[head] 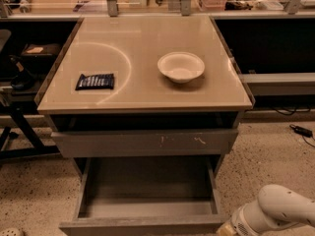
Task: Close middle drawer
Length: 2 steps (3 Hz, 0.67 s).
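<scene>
1. Two things sit on the tan cabinet top (pixel 147 95): a white bowl (pixel 180 67) and a dark packet (pixel 95 81).
2. Middle drawer (pixel 147 191) stands pulled out beneath a scratched drawer front (pixel 145 142).
3. Gripper (pixel 225 230) sits by that drawer's right front corner; whether it is spread or closed, I cannot tell.
4. Speckled floor (pixel 29 195) lies around.

Single view, set high in front of the table (pixel 147 95), facing down and forward onto its top and front, fairly near. Arm (pixel 278 211) enters low right of the table; end effector cut off below the frame edge.
</scene>
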{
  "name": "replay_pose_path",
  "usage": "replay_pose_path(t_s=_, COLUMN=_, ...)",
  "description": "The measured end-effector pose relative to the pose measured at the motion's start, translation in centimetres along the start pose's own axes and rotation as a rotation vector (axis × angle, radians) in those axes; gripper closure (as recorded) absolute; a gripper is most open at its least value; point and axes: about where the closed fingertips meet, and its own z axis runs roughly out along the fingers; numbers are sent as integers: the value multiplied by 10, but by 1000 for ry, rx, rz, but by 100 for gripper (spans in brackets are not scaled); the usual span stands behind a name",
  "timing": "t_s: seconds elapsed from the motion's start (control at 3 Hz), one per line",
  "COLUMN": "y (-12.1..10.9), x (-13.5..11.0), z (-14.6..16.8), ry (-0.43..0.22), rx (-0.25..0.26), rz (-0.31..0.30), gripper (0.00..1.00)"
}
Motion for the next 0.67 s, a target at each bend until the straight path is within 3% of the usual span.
replay_pose_path(t_s=0.33, y=-26, x=-37, z=-12, ry=-41, rx=93, rz=-11, gripper=100)
replay_pose_path(t_s=0.67, y=-26, x=-37, z=-12, ry=-41, rx=93, rz=-11, gripper=100)
